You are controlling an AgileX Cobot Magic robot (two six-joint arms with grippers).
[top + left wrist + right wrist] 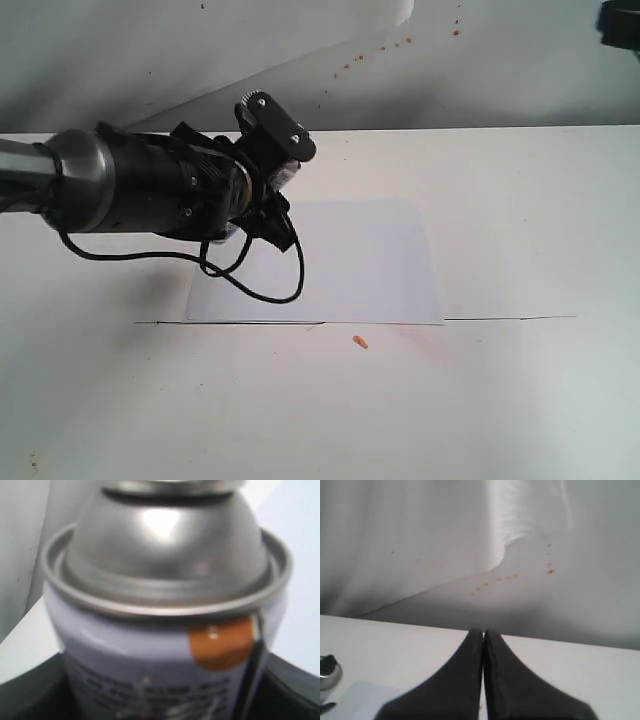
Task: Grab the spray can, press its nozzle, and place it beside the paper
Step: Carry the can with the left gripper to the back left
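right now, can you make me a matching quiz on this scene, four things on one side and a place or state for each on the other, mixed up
Things:
1. spray can
2. paper
3. right pincer
4. orange speck

Places or states:
a. shut, with nothing in it
b. lying flat on the table
c. held in the left pincer
d. loose on the table, just off the paper's edge

Pairs: 1-c, 2-b, 3-a, 4-d
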